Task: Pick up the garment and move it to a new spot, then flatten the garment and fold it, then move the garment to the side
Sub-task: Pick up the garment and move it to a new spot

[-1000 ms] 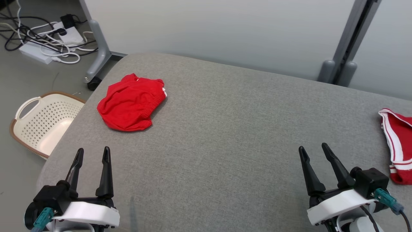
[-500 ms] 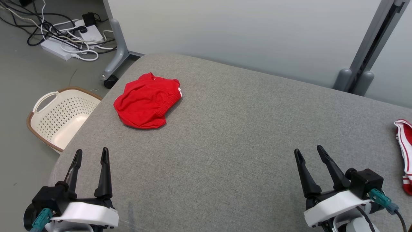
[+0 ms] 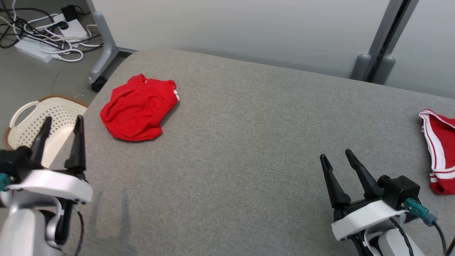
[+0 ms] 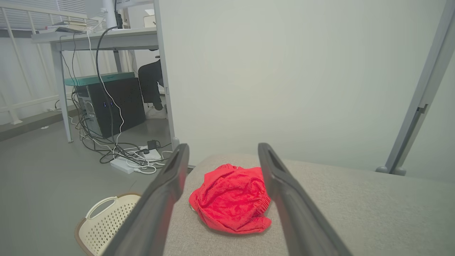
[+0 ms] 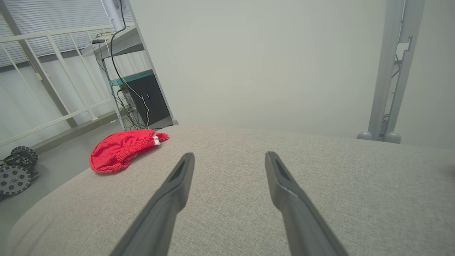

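A crumpled red garment (image 3: 137, 108) lies on the grey padded table (image 3: 249, 142) near its far left corner. It also shows as the garment (image 4: 231, 199) between and beyond my left fingers, and as the garment (image 5: 121, 149) at the left of the right wrist view. A second red garment with white stripes (image 3: 439, 149) lies at the table's right edge. My left gripper (image 3: 62, 121) (image 4: 223, 146) is open and empty above the table's left edge, short of the crumpled garment. At the front right, my right gripper (image 3: 335, 154) (image 5: 229, 154) hangs open and empty over bare table.
A cream perforated basket (image 3: 25, 124) (image 4: 106, 220) stands on the floor left of the table. Cables and power strips (image 3: 42, 35) lie by a partition's castor leg (image 3: 101, 53). Another grey post (image 3: 376, 64) stands behind the table at right. A wheeled machine (image 5: 14, 170) sits on the floor.
The head camera has swung, shifting the whole scene. My left gripper has risen and moved left, now over the table's left edge by the basket. Both grippers stay open.
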Controlling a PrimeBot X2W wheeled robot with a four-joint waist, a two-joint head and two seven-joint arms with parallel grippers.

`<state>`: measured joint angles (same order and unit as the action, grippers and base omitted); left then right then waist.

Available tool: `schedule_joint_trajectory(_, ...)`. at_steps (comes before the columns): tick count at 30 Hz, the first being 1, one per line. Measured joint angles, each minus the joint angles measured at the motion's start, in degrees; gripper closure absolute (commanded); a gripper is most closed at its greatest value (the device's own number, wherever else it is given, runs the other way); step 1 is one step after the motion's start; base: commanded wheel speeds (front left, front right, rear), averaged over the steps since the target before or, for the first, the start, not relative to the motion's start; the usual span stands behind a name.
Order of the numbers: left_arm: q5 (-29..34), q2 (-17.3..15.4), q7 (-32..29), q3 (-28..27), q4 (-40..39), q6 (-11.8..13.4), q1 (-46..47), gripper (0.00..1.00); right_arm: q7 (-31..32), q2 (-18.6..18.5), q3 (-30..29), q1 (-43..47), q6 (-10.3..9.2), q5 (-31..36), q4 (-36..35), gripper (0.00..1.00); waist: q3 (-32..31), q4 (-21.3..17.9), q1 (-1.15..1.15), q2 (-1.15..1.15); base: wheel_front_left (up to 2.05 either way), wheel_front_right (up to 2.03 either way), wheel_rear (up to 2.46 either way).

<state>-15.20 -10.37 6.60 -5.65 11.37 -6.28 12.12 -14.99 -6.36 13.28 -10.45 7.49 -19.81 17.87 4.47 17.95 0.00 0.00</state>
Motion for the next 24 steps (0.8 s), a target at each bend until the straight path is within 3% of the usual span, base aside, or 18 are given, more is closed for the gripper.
schedule_joint_trajectory(11, -7.8, -10.3, -13.6, -5.8, 5.3, -0.5, 11.9, 0.0, 0.0, 0.4, 0.4, -3.3, 0.0, 0.5, -4.1, 0.0, 3.7, -9.1, 0.0, 0.0, 0.0, 0.0, 0.0)
schedule_joint_trajectory(24, -13.7, -18.6, -24.3, -11.5, 20.4, 0.4, 20.3, 0.0, 0.0, 0.8, 1.4, -5.8, 0.0, 0.7, -10.3, 0.0, 10.0, -19.5, 0.0, 0.0, 0.0, 0.0, 0.0)
